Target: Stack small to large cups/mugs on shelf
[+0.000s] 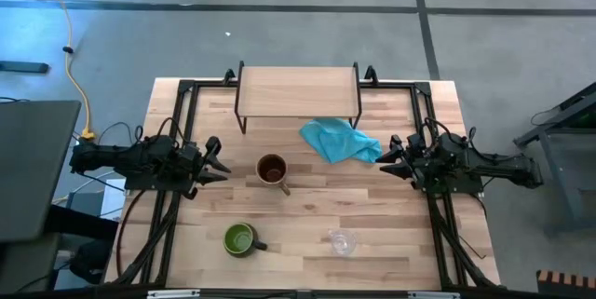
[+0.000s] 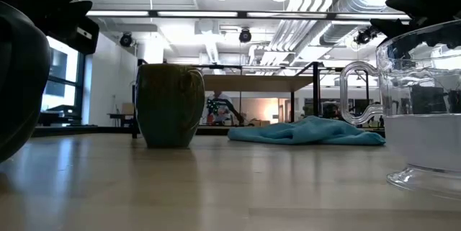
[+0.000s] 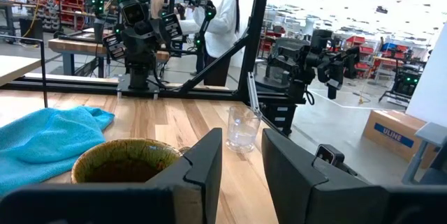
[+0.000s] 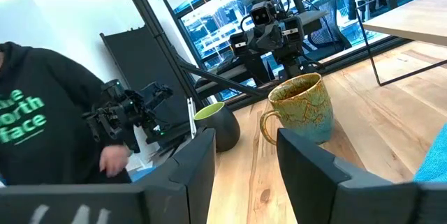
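The tan-brown handled mug (image 1: pixel 272 170) stands upright on the table's middle; it also shows in the low view (image 2: pixel 170 105) and both wrist views (image 3: pixel 126 160) (image 4: pixel 302 107). The dark mug with green inside (image 1: pixel 240 239) stands near the front edge. The small clear glass cup (image 1: pixel 343 241) stands near the front, right of it. The shelf (image 1: pixel 298 92) stands on its black legs at the far edge. My left gripper (image 1: pixel 220 161) is open, left of the tan mug. My right gripper (image 1: pixel 384 159) is open at the right, next to a blue cloth.
A crumpled blue cloth (image 1: pixel 339 140) lies on the table between the shelf's right leg and my right gripper. Black frame rails (image 1: pixel 177 131) run along both sides of the table. A person (image 3: pixel 218 21) stands beyond the table; another (image 4: pixel 42 126) shows in the right wrist view.
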Available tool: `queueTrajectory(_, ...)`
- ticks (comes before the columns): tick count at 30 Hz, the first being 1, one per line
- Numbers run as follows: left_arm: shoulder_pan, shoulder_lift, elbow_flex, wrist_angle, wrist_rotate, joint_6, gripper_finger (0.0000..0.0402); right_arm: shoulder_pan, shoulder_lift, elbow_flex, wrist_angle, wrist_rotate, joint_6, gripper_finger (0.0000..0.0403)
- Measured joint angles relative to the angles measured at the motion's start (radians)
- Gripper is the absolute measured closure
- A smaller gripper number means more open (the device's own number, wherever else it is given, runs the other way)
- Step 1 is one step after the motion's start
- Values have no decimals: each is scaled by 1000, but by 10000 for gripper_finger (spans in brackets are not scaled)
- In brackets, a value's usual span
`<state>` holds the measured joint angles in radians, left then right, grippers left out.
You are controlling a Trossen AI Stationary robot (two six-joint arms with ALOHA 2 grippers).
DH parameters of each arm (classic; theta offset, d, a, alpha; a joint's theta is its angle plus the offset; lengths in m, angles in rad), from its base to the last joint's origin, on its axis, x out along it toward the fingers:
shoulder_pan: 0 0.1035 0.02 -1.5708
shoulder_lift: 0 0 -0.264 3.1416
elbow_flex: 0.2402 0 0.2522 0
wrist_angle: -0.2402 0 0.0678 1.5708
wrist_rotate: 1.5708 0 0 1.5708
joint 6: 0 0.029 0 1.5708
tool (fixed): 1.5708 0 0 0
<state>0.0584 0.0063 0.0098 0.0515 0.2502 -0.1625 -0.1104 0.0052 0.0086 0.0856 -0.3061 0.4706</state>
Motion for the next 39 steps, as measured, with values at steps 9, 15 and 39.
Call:
queueTrajectory(9, 0, 0, 0, 0, 0, 0, 311, 0, 0, 0, 0, 0, 0, 258)
queueTrajectory(15, 0, 0, 0, 0, 0, 0, 311, 0, 0, 0, 0, 0, 0, 258)
queueTrajectory(39, 0, 0, 0, 202, -114, -48, 311, 0, 0, 0, 313, 316, 172, 258)
